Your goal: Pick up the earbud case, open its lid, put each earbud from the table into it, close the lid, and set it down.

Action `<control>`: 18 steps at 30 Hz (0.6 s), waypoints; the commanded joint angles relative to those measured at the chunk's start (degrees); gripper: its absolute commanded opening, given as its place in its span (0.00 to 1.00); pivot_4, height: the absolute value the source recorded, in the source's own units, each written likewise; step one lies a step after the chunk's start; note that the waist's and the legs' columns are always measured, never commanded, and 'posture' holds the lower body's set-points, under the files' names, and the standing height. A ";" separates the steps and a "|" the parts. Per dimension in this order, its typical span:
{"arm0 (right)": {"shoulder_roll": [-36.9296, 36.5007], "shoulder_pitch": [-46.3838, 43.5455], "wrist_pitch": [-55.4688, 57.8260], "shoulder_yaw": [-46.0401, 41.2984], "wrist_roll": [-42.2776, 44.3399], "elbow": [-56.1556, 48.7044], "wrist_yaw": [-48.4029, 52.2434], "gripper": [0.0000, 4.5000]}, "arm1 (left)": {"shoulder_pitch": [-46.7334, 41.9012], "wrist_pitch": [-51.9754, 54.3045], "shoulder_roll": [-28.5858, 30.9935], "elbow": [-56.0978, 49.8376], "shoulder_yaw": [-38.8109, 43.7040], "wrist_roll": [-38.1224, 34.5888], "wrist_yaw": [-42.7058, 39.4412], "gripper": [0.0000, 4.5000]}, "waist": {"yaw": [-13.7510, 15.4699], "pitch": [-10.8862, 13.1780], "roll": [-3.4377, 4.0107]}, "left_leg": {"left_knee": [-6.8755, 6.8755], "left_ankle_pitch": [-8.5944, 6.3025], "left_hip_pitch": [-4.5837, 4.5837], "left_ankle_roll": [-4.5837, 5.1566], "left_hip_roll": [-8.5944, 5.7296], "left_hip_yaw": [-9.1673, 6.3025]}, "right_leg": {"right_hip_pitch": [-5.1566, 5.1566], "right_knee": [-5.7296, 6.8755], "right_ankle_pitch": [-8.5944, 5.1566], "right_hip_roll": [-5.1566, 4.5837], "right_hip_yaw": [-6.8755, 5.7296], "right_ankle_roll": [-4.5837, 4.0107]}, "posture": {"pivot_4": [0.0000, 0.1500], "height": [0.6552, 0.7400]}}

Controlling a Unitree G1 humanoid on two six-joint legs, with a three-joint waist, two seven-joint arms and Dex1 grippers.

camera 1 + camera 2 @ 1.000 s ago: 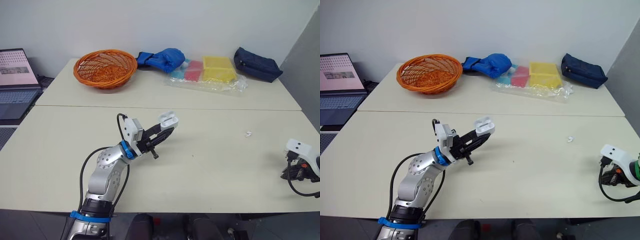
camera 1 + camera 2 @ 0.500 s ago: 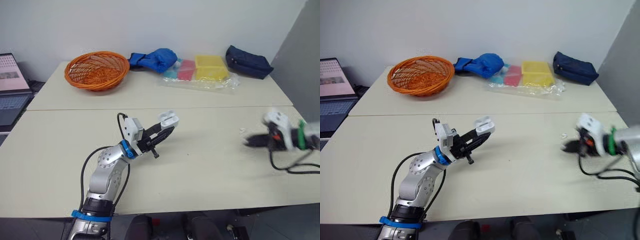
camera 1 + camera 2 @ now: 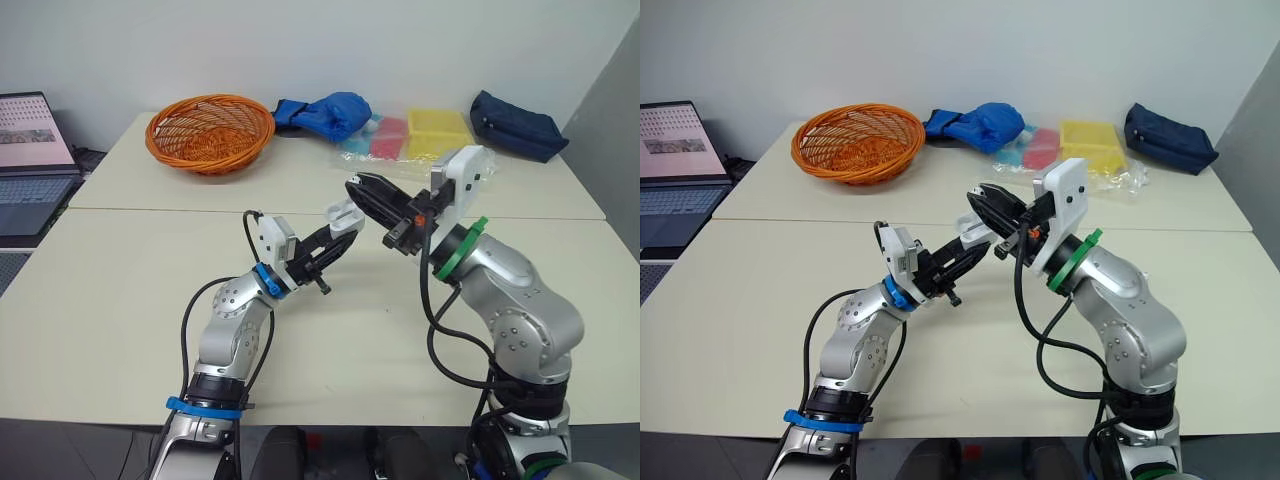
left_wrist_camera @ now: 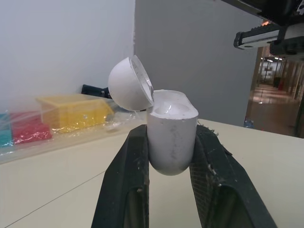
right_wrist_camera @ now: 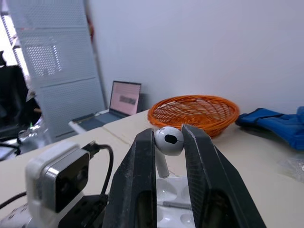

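My left gripper (image 3: 338, 232) is shut on the white earbud case (image 3: 344, 212), held up over the middle of the near table. In the left wrist view the case (image 4: 171, 128) sits upright between the fingers (image 4: 124, 166) with its lid (image 4: 129, 84) flipped open. My right gripper (image 3: 358, 190) reaches in from the right, just above the case. It is shut on a white earbud (image 5: 168, 141), whose stem points down at the open case (image 5: 175, 190) right below it.
On the far table stand an orange basket (image 3: 210, 133), a blue bundle (image 3: 325, 115), a clear bag of yellow and red boxes (image 3: 430, 140) and a navy pouch (image 3: 518, 125). A laptop (image 3: 35, 150) sits at the far left.
My right arm has swung from the table's right edge to the middle and now holds an earbud over the open case. The left arm has kept the case about where it was.
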 commanded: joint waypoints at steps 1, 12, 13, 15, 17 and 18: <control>1.30 -1.10 -3.13 2.46 -0.47 -0.37 -2.00 0.10 | -1.95 -1.20 -0.45 -0.60 0.50 -0.62 -0.03 0.17 | -0.03 0.00 0.00 | 0.00 0.00 0.01 0.00 -0.01 0.00 | 0.01 0.01 0.00 0.03 -0.02 0.00 | 1.00 1.00; -1.07 4.48 -9.14 7.13 -4.51 3.80 -2.79 0.10 | -2.97 -1.07 -0.35 -0.05 0.81 -1.01 -0.48 0.17 | -0.12 0.00 0.00 | -0.05 0.00 0.04 0.01 0.07 0.04 | 0.01 0.06 -0.07 0.21 -0.05 -0.14 | 1.00 1.00; -1.17 4.56 -9.55 7.27 -4.71 4.05 -2.75 0.10 | -3.02 -1.07 -0.30 -0.01 0.80 -1.02 -0.59 0.17 | -0.14 0.00 0.00 | -0.05 0.00 0.04 0.01 0.07 0.04 | 0.00 0.06 -0.07 0.21 -0.05 -0.14 | 1.00 1.00; -1.24 4.56 -9.87 7.46 -4.77 4.36 -2.76 0.10 | -3.06 -1.04 -0.18 0.04 0.81 -1.03 -0.74 0.17 | -0.15 0.00 0.00 | -0.04 0.00 0.04 0.01 0.07 0.03 | 0.00 0.08 -0.07 0.21 -0.06 -0.14 | 1.00 1.00; -1.50 4.62 -9.88 7.78 -5.06 4.80 -2.94 0.10 | -3.18 -1.06 -0.05 0.17 0.89 -1.07 -0.86 0.17 | -0.16 0.00 0.00 | -0.04 0.00 0.04 0.01 0.07 0.01 | 0.01 0.09 -0.07 0.22 -0.05 -0.14 | 1.00 1.00; -1.60 4.71 -10.03 7.97 -5.25 5.00 -3.01 0.10 | -3.32 -1.01 -0.04 0.28 0.98 -1.15 -0.85 0.17 | -0.16 0.00 0.00 | -0.04 0.00 0.04 0.01 0.07 0.01 | 0.01 0.10 -0.07 0.22 -0.05 -0.14 | 1.00 1.00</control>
